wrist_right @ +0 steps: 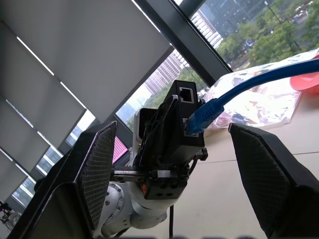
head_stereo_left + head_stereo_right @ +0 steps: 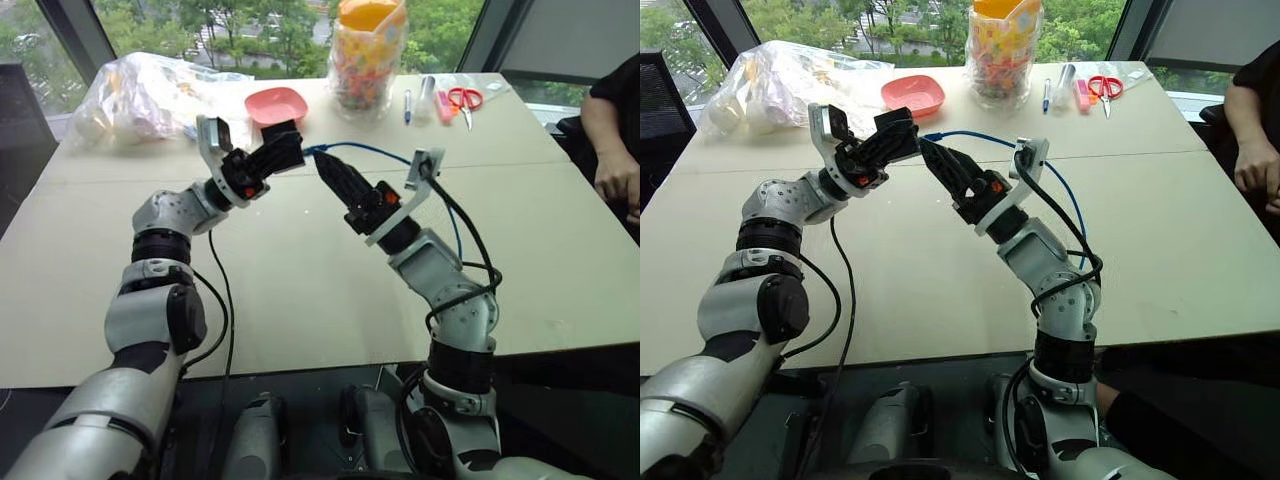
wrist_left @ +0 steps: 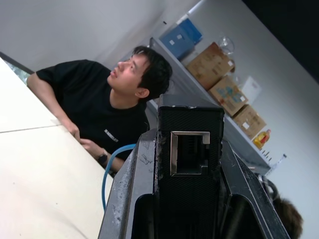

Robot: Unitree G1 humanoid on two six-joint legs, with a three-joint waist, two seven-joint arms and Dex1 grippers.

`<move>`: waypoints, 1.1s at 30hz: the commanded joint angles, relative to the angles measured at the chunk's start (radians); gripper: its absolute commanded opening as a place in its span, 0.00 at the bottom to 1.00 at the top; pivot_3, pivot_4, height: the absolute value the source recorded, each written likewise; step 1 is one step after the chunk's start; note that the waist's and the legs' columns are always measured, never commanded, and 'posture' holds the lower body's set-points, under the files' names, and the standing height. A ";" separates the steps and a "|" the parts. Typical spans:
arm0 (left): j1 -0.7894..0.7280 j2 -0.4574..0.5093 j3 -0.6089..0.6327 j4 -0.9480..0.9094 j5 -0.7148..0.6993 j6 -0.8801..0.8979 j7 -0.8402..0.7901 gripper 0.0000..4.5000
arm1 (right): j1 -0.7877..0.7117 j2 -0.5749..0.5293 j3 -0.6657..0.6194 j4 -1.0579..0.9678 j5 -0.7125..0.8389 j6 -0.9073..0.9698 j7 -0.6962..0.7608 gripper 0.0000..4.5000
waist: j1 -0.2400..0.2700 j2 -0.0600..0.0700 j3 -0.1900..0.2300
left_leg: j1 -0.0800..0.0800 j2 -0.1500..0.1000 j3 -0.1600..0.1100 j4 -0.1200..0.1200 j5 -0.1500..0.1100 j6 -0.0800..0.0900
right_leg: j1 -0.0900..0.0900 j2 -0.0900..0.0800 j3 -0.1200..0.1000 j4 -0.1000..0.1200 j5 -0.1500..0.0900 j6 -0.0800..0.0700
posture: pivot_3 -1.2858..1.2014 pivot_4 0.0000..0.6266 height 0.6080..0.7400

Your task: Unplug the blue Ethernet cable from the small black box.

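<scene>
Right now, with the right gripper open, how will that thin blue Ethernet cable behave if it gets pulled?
Probably floppy: the thin blue Ethernet cable arcs loosely from the small matte-black box. Likely light, hanging unsupported. Its plug still sits in the box, held by the left gripper, so a tug on the cord alone may just bend it.

The blue Ethernet cable (image 2: 372,150) passes behind the right arm, its far end perhaps hidden.

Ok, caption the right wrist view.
Left gripper holds the small black box, blue Ethernet cable plugged in.

Bright daylight through windows (image 2: 250,30); frames sharp, soft shadows.
</scene>
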 commanded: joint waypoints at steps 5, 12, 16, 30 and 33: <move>0.045 -0.024 0.005 -0.158 -0.082 0.057 0.047 0.12 | -0.041 -0.015 0.008 0.037 0.040 -0.033 -0.001 0.82 | 0.009 0.000 0.000 | 0.001 0.000 0.000 0.000 0.000 0.000 | 0.000 0.000 0.000 0.000 0.000 0.000 | 0.52 0.24 1.00; 0.080 -0.035 0.002 -0.221 -0.118 0.084 0.079 0.12 | -0.050 -0.023 0.025 0.054 0.048 -0.044 0.005 0.82 | 0.016 0.000 0.000 | 0.000 0.000 0.000 0.000 0.000 0.000 | 0.000 0.001 0.000 0.000 0.000 0.000 | 0.52 0.24 1.00; 0.095 -0.041 -0.003 -0.247 -0.134 0.091 0.095 0.12 | -0.055 -0.022 0.035 0.068 0.038 -0.054 0.003 0.82 | 0.017 0.000 0.000 | 0.000 0.000 0.000 0.000 0.000 0.000 | 0.000 0.000 0.000 -0.001 0.000 0.000 | 0.52 0.24 1.00; 0.121 -0.057 -0.022 -0.290 -0.170 0.108 0.124 0.12 | -0.070 -0.014 0.050 0.096 0.035 -0.077 -0.003 0.18 | 0.017 0.000 0.000 | 0.000 0.000 0.000 0.000 0.000 0.000 | 0.000 0.001 0.000 -0.001 0.000 0.000 | 0.52 0.24 1.00; 0.118 -0.057 -0.025 -0.289 -0.176 0.102 0.130 0.12 | -0.069 -0.013 0.059 0.103 0.033 -0.076 -0.003 0.00 | 0.017 0.000 0.000 | 0.000 0.000 0.000 0.000 0.000 0.000 | 0.000 0.001 0.000 -0.001 0.000 0.000 | 0.52 0.24 1.00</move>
